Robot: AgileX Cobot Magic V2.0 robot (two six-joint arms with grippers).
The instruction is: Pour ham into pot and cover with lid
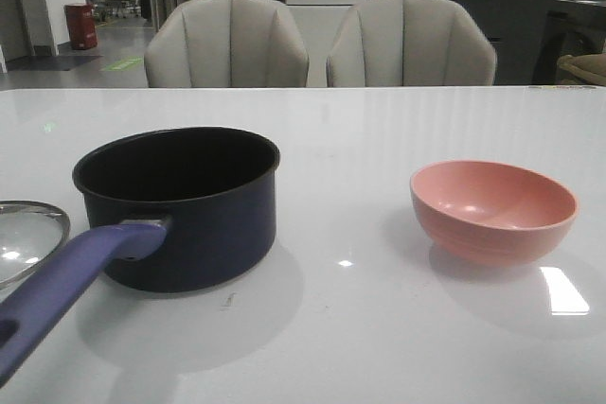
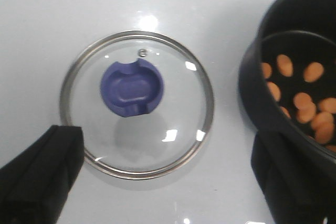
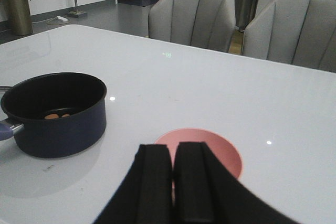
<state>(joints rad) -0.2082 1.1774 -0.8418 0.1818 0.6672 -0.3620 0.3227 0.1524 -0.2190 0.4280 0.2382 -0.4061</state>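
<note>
Glass lid (image 2: 136,104) flat on table | between open left hand (image 2: 168,182) fingers

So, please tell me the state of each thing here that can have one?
Dark navy saucepan: upright, uncovered.
Orange-pink ham chunks: inside the saucepan.
Round glass lid with blue knob: flat on the table beside the saucepan.
Pink bowl: upright, empty.
Left gripper: open, above the lid.
Right gripper: shut, holding nothing.
</note>
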